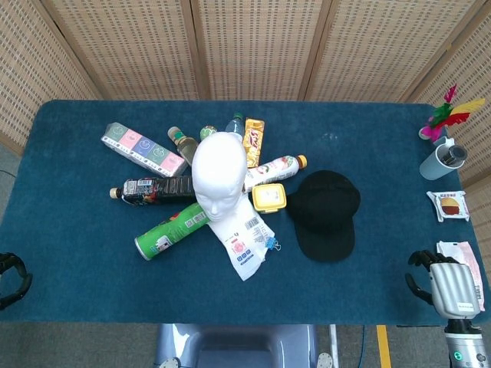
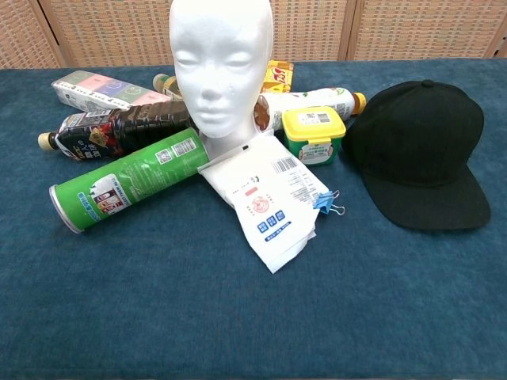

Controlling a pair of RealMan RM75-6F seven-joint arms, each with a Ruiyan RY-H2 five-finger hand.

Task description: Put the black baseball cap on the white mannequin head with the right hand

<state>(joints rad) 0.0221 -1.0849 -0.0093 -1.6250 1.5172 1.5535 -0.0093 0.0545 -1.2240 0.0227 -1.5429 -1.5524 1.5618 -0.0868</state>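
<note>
The black baseball cap [image 1: 325, 212] lies flat on the blue table, brim toward the front edge, right of the clutter; the chest view shows the cap [image 2: 420, 150] at the right. The white mannequin head [image 1: 219, 175] stands upright at the table's middle, bare, and faces the front in the chest view [image 2: 219, 63]. My right hand [image 1: 447, 285] hovers at the front right corner, well right of the cap, with its fingers loosely curved and nothing in it. My left hand [image 1: 11, 277] shows only partly at the front left edge, also holding nothing. Neither hand appears in the chest view.
Around the mannequin head lie a green can [image 1: 171, 230], a dark bottle [image 1: 152, 189], a white packet [image 1: 244, 243], a yellow tub [image 1: 268, 197], a white bottle [image 1: 274, 167] and a pastel box [image 1: 143, 149]. A cup [image 1: 443, 160], a feathered shuttlecock [image 1: 441, 119] and snack packets [image 1: 449, 205] sit at the right edge.
</note>
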